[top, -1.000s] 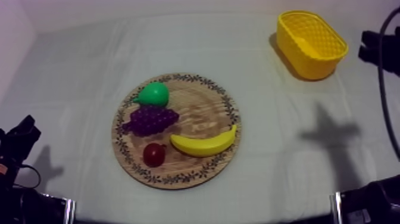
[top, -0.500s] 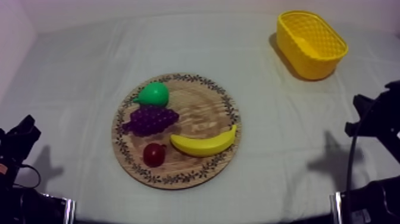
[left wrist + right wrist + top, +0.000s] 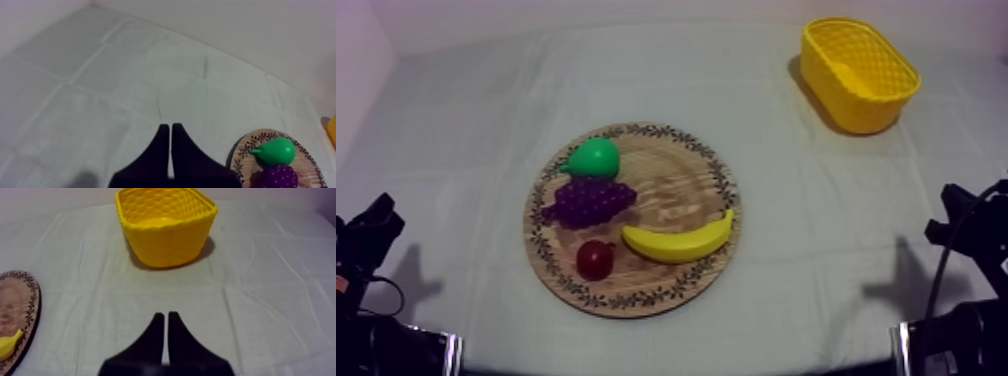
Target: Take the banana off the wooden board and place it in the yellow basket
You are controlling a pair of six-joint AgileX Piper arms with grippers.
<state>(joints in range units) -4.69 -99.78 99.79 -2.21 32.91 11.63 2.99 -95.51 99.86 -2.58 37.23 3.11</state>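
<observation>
The yellow banana (image 3: pixel 679 243) lies on the front right part of the round wooden board (image 3: pixel 676 185), beside a small red fruit (image 3: pixel 595 259). The yellow basket (image 3: pixel 858 72) stands at the far right of the table. My right gripper (image 3: pixel 954 208) hangs low at the right edge, far from both. In the right wrist view its fingers (image 3: pixel 164 319) lie together as a narrow wedge, pointing at the basket (image 3: pixel 165 225), with the banana's tip (image 3: pixel 9 343) on the board (image 3: pixel 20 308) off to the side. My left gripper (image 3: pixel 170 131) is shut on nothing and rests at the lower left (image 3: pixel 376 215).
A green pear (image 3: pixel 594 158) and purple grapes (image 3: pixel 591 200) lie on the board's left half; the left wrist view shows the pear (image 3: pixel 274 151) and grapes (image 3: pixel 277 176) too. Bare cloth lies between the board and the basket.
My right arm has dropped from beside the basket down along the right edge toward the table's front. The fruit, board, basket and left arm have not moved.
</observation>
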